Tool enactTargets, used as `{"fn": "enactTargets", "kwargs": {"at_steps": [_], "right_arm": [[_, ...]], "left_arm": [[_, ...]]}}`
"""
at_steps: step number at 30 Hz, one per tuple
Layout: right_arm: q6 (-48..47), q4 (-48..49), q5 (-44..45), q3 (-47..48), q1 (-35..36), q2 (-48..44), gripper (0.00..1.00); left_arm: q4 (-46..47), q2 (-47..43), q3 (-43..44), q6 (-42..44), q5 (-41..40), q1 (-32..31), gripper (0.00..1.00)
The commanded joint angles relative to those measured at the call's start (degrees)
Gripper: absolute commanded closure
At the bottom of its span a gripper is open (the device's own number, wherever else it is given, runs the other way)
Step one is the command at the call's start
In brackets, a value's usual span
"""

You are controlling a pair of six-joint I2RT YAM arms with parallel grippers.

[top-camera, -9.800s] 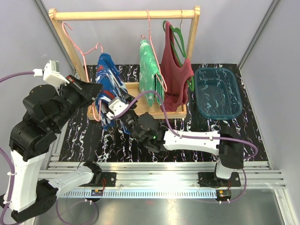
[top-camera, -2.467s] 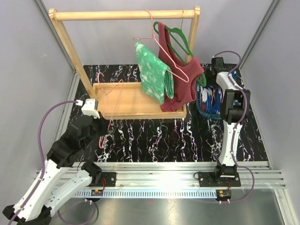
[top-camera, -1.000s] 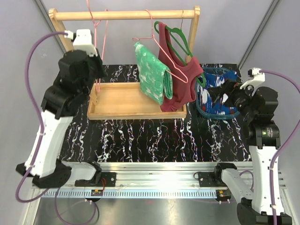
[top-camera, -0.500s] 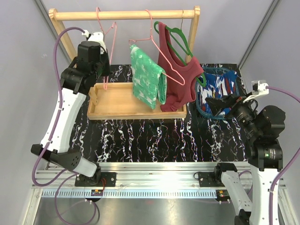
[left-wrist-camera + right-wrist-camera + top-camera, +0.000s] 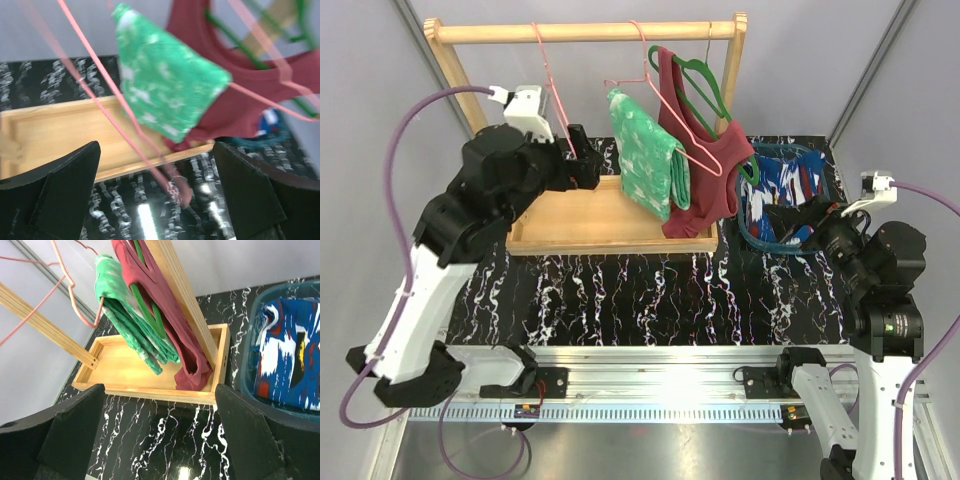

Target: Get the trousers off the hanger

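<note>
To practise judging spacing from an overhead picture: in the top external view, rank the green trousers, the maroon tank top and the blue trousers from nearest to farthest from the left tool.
Measured from the left tool:
1. green trousers, hanging just to its right.
2. maroon tank top, hanging directly beyond the green pair.
3. blue trousers, lying at the far right, past the tank top.

A robot test lab: plain grey panels (image 5: 365, 110) wall in a black marbled counter (image 5: 670, 300), with an aluminium rail (image 5: 670, 376) along its near edge and a small wooden clothes rack (image 5: 590, 32) at its far end.
</note>
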Motion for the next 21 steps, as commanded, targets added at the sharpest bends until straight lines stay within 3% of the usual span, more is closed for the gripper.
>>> {"fn": "enactTargets", "kwargs": {"at_steps": [1,4,9,19,21], "right_arm": [[1.4,-1.5,0.9,2.2,-0.2,0.7,0.00],[2.1,-1.7,0.8,1.9,-0.2,0.2,0.01],[1.9,-1.8,0.1,1.6,-0.2,-0.7,0.01],[3.9,-0.6,-4.4,1.0,-0.2,-1.4,0.01],[3.6,-1.1,-4.6,1.1,-0.1,-1.8,0.01]], "left_arm": [[7.7,-3.4,-1.3,-4.8,-7.3,-6.6,0.01],[10.8,0.2,0.0,-5.0,-10.7,-12.3,0.01],[8.2,11.8,13.5,-3.9,-16.2,-17.2,0.01],[4.8,30.5,30.9,0.2,-29.2,-18.5,0.01],[3.0,33.0,32.2,1.1,-33.8,-18.1,0.10]]}}
